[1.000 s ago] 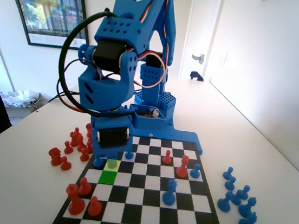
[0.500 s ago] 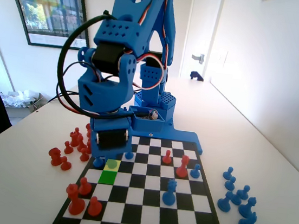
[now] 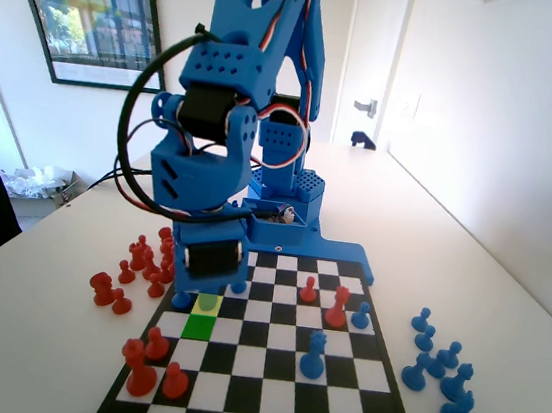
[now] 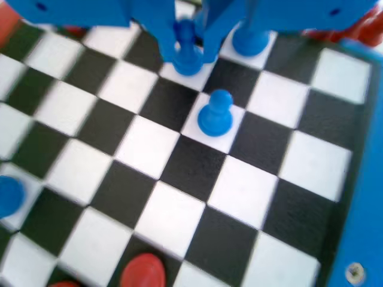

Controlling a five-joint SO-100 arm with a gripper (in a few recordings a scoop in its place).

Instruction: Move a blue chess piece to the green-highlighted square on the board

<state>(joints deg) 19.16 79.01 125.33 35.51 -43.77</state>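
In the fixed view, the flat black-and-white chequered board [image 3: 266, 367] lies on the white worktop [image 3: 507, 295], with three red plastic pieces [image 3: 151, 362] standing at its near left corner and a taller blue piece [image 3: 313, 355] near its middle. A row of spare blue pieces [image 3: 441, 383] stands on the worktop off the board's right edge, and a cluster of red pawns [image 3: 132, 270] off the left edge, so the open room lies along the board's near rows and centre. The single bright green square [image 3: 200, 326] sits bare on the left side, just in front of a pale yellow square [image 3: 208, 303]. Farther back, the blue gripper [image 3: 208, 284] hangs low over the yellow square. In the wrist view, the fingers [image 4: 210, 33] stand narrow around the small blue plastic pawn with a ball head and flared base [image 4: 187, 48], which stands upright on a white square, its long axis vertical; whether they press it I cannot tell. A second blue pawn [image 4: 215, 113] stands upright on the next white square diagonally, just beside it.
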